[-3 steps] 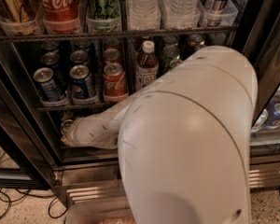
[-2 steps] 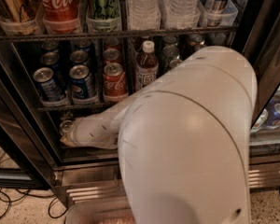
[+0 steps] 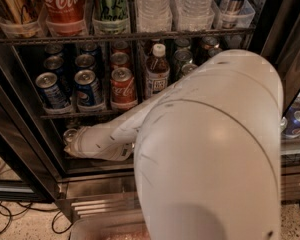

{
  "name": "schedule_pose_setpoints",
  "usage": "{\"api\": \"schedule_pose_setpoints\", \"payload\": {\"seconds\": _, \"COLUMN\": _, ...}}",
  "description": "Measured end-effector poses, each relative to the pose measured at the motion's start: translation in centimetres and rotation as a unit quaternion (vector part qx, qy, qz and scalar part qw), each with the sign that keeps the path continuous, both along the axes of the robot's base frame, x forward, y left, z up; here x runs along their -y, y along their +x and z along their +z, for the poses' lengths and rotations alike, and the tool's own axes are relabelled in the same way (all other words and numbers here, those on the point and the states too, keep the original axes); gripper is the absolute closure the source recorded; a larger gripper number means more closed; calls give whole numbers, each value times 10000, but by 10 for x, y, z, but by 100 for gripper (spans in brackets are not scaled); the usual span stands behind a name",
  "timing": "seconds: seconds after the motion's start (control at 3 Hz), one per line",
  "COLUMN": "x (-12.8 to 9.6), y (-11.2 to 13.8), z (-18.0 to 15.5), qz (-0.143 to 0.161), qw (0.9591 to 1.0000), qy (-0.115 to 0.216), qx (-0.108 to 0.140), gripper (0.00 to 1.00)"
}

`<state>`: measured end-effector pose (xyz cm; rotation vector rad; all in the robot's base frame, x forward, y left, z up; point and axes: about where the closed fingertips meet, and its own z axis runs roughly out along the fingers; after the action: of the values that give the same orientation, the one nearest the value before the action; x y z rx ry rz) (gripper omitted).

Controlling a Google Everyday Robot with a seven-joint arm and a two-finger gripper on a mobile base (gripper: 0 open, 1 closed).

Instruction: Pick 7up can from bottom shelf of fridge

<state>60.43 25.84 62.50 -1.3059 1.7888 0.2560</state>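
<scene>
Camera view: gripper (image 3: pixel 72 145) lower left, on bottom shelf (image 3: pixel 92 163), touching 7up can (image 3: pixel 70 133); grip state cannot tell.

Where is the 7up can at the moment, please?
The 7up can sits lower left in view on the bottom shelf, under the Pepsi cans, beside the hand.

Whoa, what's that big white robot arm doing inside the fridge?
The robot's white arm is reaching low into the fridge. Its gripper is at the left end of the dark bottom shelf, right beside the 7up can, whose silver top peeks out. I can't tell whether it has hold of the can. The Pepsi cans and the Coca-Cola can sit on the rack above.
</scene>
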Motion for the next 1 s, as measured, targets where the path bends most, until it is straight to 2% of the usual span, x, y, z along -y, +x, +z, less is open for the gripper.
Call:
{"api": "schedule_pose_setpoints", "payload": {"seconds": 0.33, "x": 1, "y": -1, "z": 12, "qz": 31, "qw": 9999, "qy": 40, "qx": 125, "gripper": 100}}
{"api": "schedule_pose_setpoints", "payload": {"seconds": 0.67, "x": 11, "y": -5, "z": 38, "qz": 70, "qw": 9992, "qy": 160, "qx": 350, "gripper": 100}}
{"api": "schedule_pose_setpoints", "payload": {"seconds": 1.0, "x": 20, "y": -12, "z": 46, "qz": 124, "qw": 9991, "qy": 181, "qx": 372, "gripper": 100}}
